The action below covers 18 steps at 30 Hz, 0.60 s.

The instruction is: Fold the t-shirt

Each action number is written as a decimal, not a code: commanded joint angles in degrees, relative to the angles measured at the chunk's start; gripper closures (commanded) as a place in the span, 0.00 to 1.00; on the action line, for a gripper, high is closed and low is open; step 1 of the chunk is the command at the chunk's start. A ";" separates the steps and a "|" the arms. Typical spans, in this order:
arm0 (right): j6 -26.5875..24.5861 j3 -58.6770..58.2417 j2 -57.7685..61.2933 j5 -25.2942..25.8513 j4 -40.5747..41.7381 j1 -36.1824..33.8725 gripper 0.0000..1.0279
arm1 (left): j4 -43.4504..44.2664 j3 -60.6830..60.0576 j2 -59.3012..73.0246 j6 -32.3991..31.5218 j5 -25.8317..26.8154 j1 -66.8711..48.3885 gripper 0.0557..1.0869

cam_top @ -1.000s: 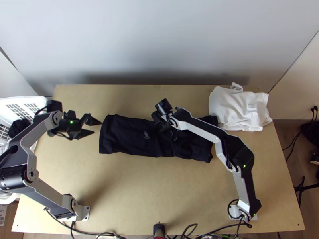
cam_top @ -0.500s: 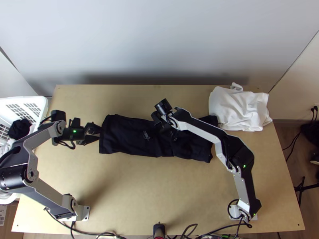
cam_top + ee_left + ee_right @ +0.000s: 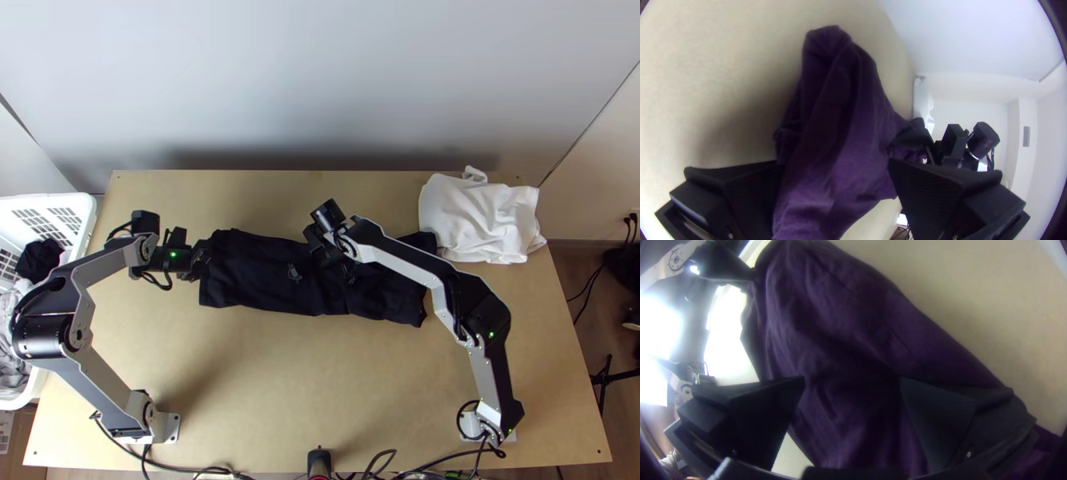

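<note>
Top view shows the dark t-shirt [image 3: 264, 276] lying across the middle of the bench [image 3: 304, 384], folded into a long band that runs from left to right. Its surface is slightly rumpled, and a small pale mark [image 3: 294, 274] shows on the left half.

At the band's left end is the left gripper [image 3: 203, 260]. In the left wrist view its fingers [image 3: 746, 195] are spread well apart, with shirt cloth between them and neither one closed on it.

Over the middle of the band is the right gripper [image 3: 322, 240], at the end of the right arm [image 3: 400, 260], which slants from its base at the near right toward the far left and passes above the shirt's right half. The right wrist view has this gripper's fingers [image 3: 942, 418] parted too, with a broad stretch of the dark fabric between them, unpinched.

Just beyond the shirt's right end, at the bench's far right corner, a white cloth [image 3: 480, 216] lies bunched. Off the left edge stands a white plastic basket [image 3: 80, 206] holding a black cloth [image 3: 38, 258] toward its far part and a grey cloth [image 3: 11, 328] nearer.
</note>
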 commanded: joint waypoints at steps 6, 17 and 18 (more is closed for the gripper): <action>-0.02 -0.28 -0.20 -0.07 -0.20 -0.14 0.05 | -7.68 3.54 -1.54 7.00 -2.34 4.20 0.05; -0.11 -0.28 -0.20 -0.07 -0.20 0.04 0.05 | -8.38 1.87 0.39 13.59 -10.87 1.12 0.05; -0.02 -0.28 -0.20 -0.07 -0.20 0.04 0.05 | -7.77 1.78 0.57 13.50 -10.87 0.33 0.05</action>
